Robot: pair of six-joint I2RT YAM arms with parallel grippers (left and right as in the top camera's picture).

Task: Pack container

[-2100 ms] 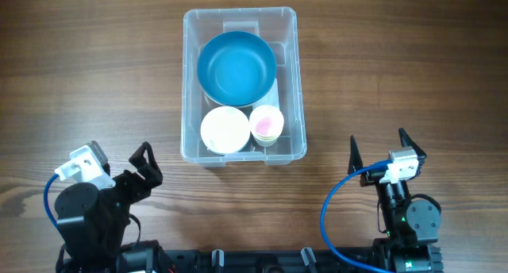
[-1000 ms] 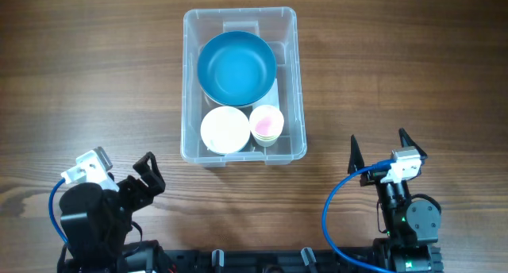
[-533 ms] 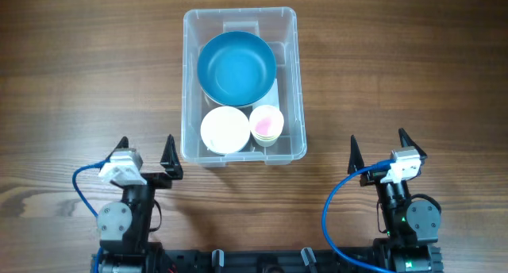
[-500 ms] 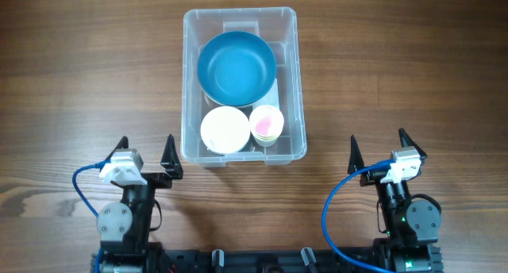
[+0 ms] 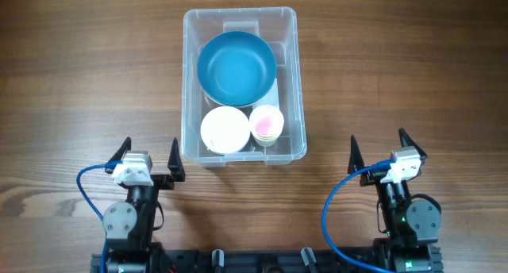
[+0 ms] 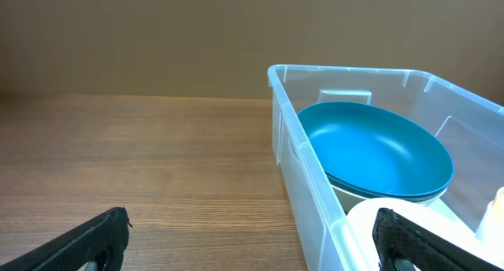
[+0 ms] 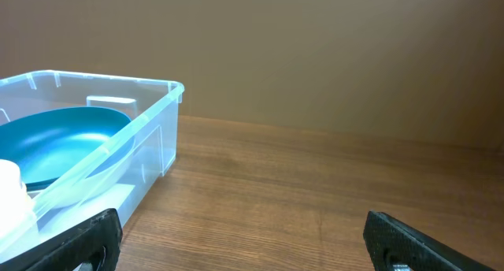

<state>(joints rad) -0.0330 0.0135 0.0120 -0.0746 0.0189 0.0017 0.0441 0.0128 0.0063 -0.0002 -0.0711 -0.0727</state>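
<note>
The clear plastic container (image 5: 189, 82) stands at the table's middle back. It holds a large blue bowl (image 5: 236, 67), a white bowl (image 5: 225, 129) and a small pink cup (image 5: 267, 124). My left gripper (image 5: 148, 155) is open and empty, near the container's front left corner. My right gripper (image 5: 376, 149) is open and empty at the front right. In the left wrist view the container (image 6: 307, 168) fills the right side, with the blue bowl (image 6: 378, 149) inside, between the spread fingers (image 6: 252, 243). In the right wrist view the container (image 7: 150, 121) is at the left, my fingers (image 7: 244, 239) wide apart.
The wooden table (image 5: 87, 74) lies bare of other objects around the container. Blue cables loop at both arm bases near the front edge.
The left arm swung from a turned-away pose at the far left to face the container, its open gripper now pointing forward. The right arm and the container's contents have not moved.
</note>
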